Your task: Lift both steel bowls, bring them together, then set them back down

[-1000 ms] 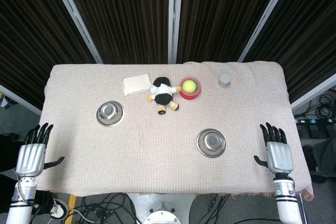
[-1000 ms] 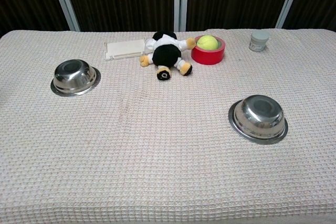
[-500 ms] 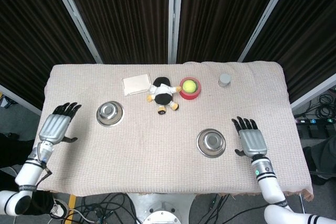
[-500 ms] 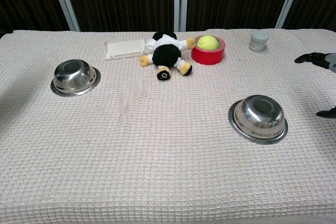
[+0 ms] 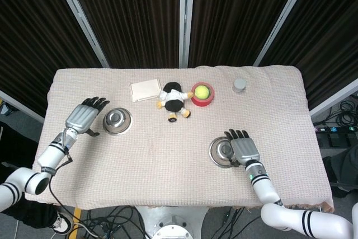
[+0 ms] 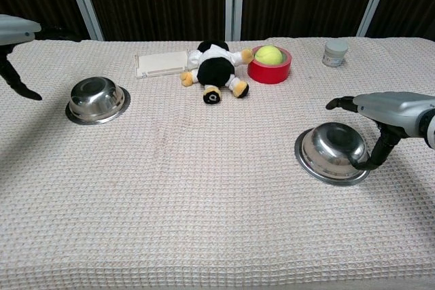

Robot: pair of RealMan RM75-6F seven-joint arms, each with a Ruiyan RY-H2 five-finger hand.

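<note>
Two steel bowls sit upside down on the beige cloth. The left bowl is at mid-left, and my left hand hovers just to its left, fingers spread, holding nothing. The right bowl is at the front right. My right hand reaches over that bowl's right side with fingers extended above it. Its thumb curls down to the rim's right edge; the chest view shows it touching or nearly touching there.
At the back of the table are a white flat box, a black-and-white plush toy, a red tape roll holding a tennis ball, and a small grey cup. Black curtains hang behind.
Both hands have moved inward from the table's outer edges. The left now sits beside the left bowl; the right has reached the right bowl, which has shifted slightly.
</note>
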